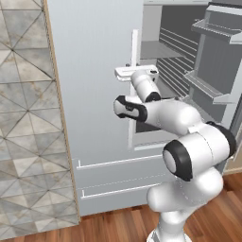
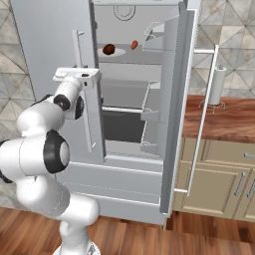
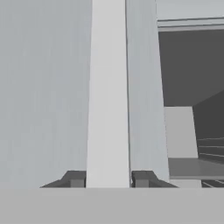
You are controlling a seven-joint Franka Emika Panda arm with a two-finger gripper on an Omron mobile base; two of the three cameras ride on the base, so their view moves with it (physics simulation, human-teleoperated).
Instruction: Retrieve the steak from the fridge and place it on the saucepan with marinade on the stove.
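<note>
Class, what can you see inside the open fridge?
On an upper shelf of the fridge lies the steak beside a small orange item. The closed left door covers that half.

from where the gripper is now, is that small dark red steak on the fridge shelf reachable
Probably not right away. The gripper is shut on the thin white bar handle of the left fridge door. The small dark red steak lies on an upper shelf, higher up. The right door is open, so the way looks free once it lets go.

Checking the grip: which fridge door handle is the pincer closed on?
The pincer grips the handle of the closed left door; the open right door's long handle stands untouched beside the counter.
</note>
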